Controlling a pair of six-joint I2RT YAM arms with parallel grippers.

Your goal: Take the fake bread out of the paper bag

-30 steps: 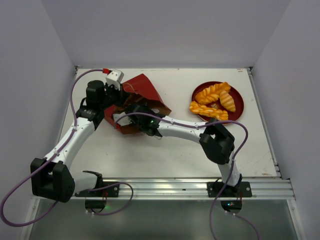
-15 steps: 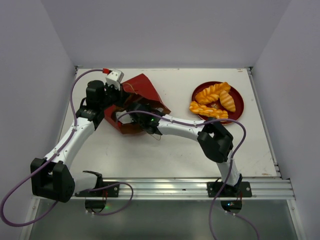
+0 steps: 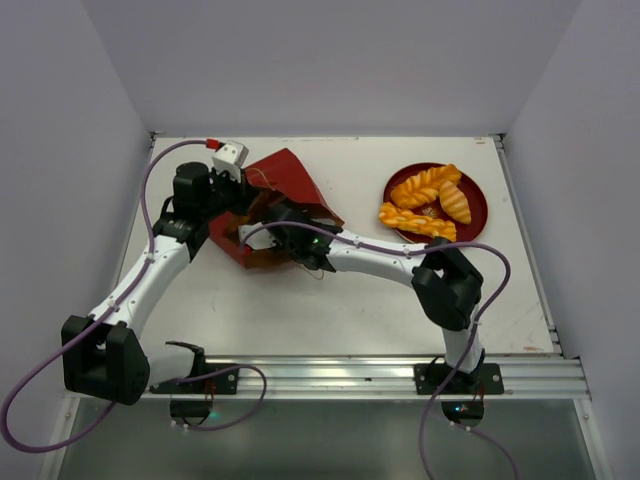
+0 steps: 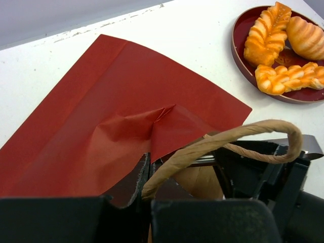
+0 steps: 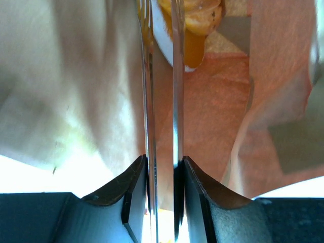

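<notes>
Red paper bag (image 4: 101, 111), tan handle (image 4: 223, 140), orange-golden bread (image 4: 266, 33), red plate (image 4: 238, 48), white table (image 4: 202, 35)

A white table (image 3: 330, 300) fills the space between pale walls, with a metal rail (image 3: 330, 375) along its near edge. Two things lie directly on it. A paper bag (image 3: 288, 172) rests on its side toward the far left, red outside and creased. A round red plate (image 3: 478, 195) sits flat near the far right corner, well apart from the bag.
</notes>
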